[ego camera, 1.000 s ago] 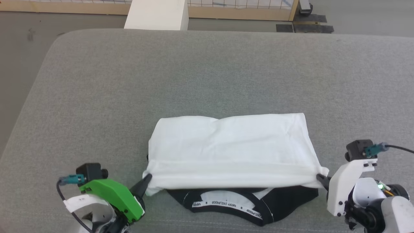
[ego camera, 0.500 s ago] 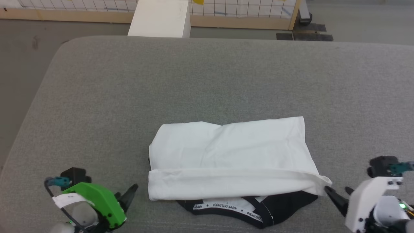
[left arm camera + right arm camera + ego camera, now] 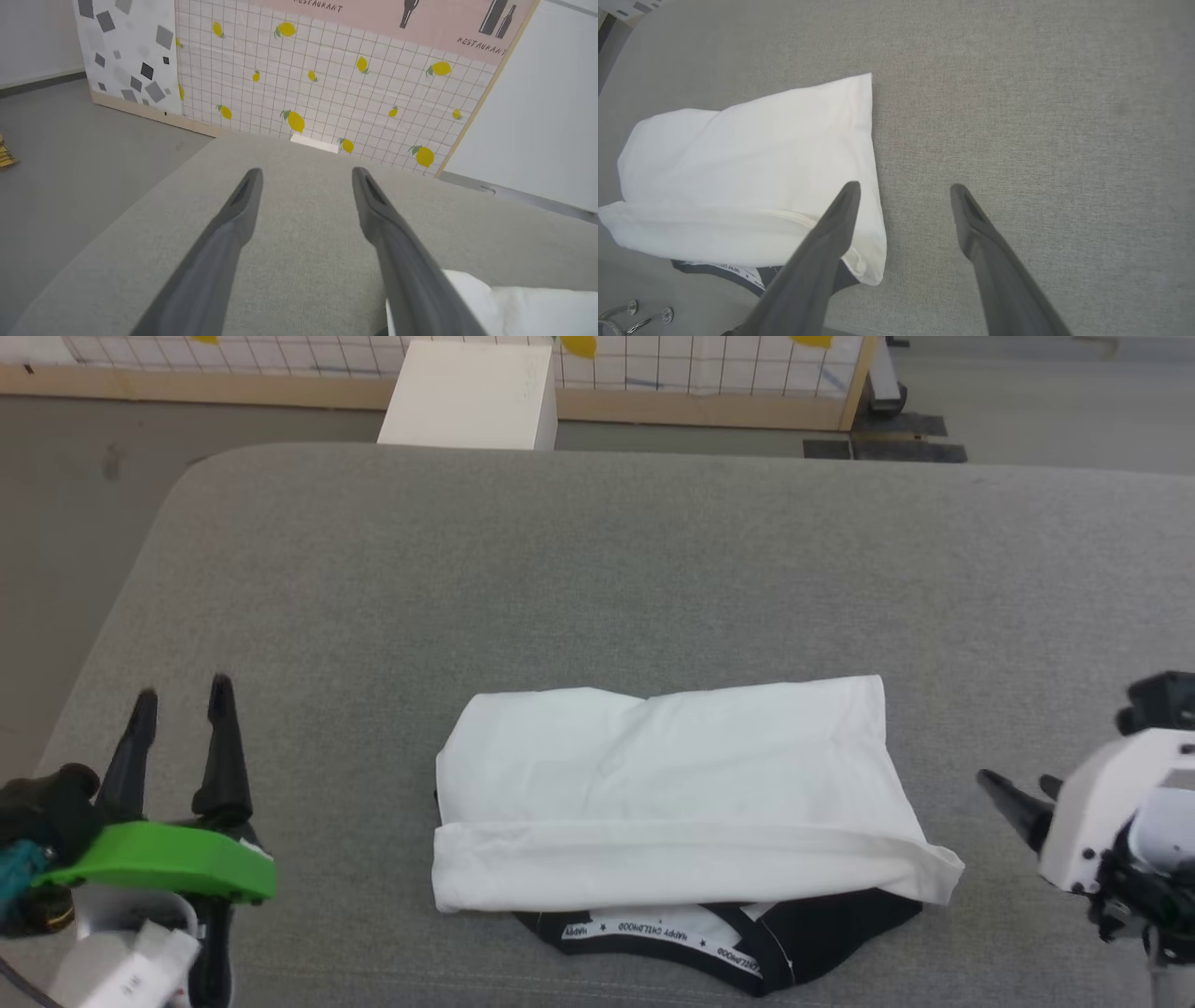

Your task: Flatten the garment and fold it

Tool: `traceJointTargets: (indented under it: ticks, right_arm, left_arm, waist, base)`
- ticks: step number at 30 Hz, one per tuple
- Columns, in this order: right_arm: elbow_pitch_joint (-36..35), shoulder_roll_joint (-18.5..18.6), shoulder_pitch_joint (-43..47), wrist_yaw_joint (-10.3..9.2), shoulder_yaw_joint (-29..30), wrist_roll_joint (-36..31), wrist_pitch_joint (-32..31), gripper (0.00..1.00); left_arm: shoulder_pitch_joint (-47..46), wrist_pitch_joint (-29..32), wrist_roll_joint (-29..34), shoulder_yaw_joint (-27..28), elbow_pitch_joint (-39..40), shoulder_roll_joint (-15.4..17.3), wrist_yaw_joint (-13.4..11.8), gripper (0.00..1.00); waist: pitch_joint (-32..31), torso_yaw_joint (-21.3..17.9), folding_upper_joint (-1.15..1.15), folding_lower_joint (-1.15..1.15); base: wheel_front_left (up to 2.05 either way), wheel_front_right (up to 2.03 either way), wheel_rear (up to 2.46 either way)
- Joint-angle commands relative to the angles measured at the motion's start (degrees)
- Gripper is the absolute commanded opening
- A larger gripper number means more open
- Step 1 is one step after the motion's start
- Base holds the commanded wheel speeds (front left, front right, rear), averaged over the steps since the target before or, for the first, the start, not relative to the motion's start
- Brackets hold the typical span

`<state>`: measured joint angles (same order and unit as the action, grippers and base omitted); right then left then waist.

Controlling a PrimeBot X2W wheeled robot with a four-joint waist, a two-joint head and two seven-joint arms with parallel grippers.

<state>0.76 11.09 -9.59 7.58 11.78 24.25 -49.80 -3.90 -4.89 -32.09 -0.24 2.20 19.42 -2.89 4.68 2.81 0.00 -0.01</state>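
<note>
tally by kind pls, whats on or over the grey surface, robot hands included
garment: 1
hands: 2, the left hand and the right hand, both open
total: 3

A grey padded table spreads across the foreground. Beyond its far edge a white box stands on the grey floor, against a wood-trimmed grid panel printed with lemons. Dark mats lie to the right. A pink restaurant sign sits above the panel.
</note>
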Motion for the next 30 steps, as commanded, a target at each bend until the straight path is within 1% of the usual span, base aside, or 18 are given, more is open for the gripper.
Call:
traceJointTargets:
  ticks: [1,3,4,7,10,18,24,25,26,27,28,30]
  right_arm:
    - [1.7,0.64,-1.81,-0.09,-1.5,-0.26,-0.98,1.0]
    - [4.1,1.23,-3.72,-0.09,-3.34,-0.01,-1.81,1.0]
    - [5.16,1.46,-4.53,-0.09,-3.94,0.09,-2.24,1.0]
    - [8.86,2.96,-6.8,-0.09,-7.08,-0.81,-2.7,1.0]
    - [11.97,3.65,-8.29,-0.09,-10.46,-0.81,-2.5,1.0]
    - [16.68,2.71,-8.91,-0.09,-19.28,1.38,-1.56,1.0]
    - [19.62,1.41,-9.32,-0.09,-23.7,2.51,-0.46,1.0]
    - [19.96,1.34,-9.44,-0.09,-23.97,2.65,-0.27,0.74]
    - [20.29,1.27,-9.67,-0.09,-23.99,2.77,0.28,0.24]
    - [20.41,1.39,-9.97,-0.09,-24.14,2.68,0.86,0.07]
    - [20.61,1.61,-10.33,-0.09,-24.05,2.57,1.57,0.0]
    - [20.77,1.9,-11.1,-0.09,-23.01,2.39,3.4,0.0]
  left_arm:
    - [-1.27,-4.49,2.66,-0.63,0.11,-0.56,0.85,1.0]
    - [-1.88,-8.32,5.84,-1.71,0.2,-1.16,1.39,1.0]
    - [-2.36,-9.17,7.35,-1.96,0.64,-1.55,1.4,1.0]
    - [-3.62,-10.01,10.99,-2.33,2.27,-3.55,2.09,1.0]
    - [-4.31,-10.07,13.62,-0.71,4.4,-5.79,3.0,1.0]
    - [-3.15,-10.09,16.83,3.06,4.14,-9.73,6.02,1.0]
    - [-3.47,-10.1,18.03,4.24,2.89,-11.93,7.95,1.0]
    - [-3.54,-10.1,18.11,4.35,2.65,-12.18,8.15,1.0]
    - [-3.65,-10.1,18.29,4.5,2.46,-12.42,8.37,1.0]
    - [-3.72,-10.1,18.44,4.64,2.37,-12.6,8.54,1.0]
    - [-3.67,-10.1,18.55,4.79,2.13,-12.83,8.72,1.0]
    - [-3.52,-10.1,18.82,5.02,1.84,-13.14,9.02,1.0]
  waist:
    - [1.65,0.72,0.0,0.01]
    - [3.09,1.33,0.0,0.01]
    - [3.97,1.65,0.0,0.01]
    - [6.31,2.64,0.0,0.01]
    - [8.44,3.37,0.0,0.01]
    - [9.59,3.72,0.0,0.01]
    - [9.68,4.18,0.0,0.01]
    - [9.69,4.24,0.0,0.01]
    - [9.69,4.28,0.0,0.01]
    - [9.67,4.29,0.0,0.01]
    - [9.57,4.26,0.0,0.01]
    - [9.31,4.15,0.0,0.01]
  base:
    - [0.0,0.0,0.0]
    - [0.0,0.0,0.0]
    - [0.0,0.0,0.0]
    - [0.0,0.0,0.0]
    - [0.0,0.0,0.0]
    - [0.0,0.0,0.0]
    - [0.0,0.0,0.0]
    - [0.0,0.0,0.0]
    - [0.0,0.0,0.0]
    - [0.0,0.0,0.0]
    - [0.0,0.0,0.0]
    - [0.0,0.0,0.0]
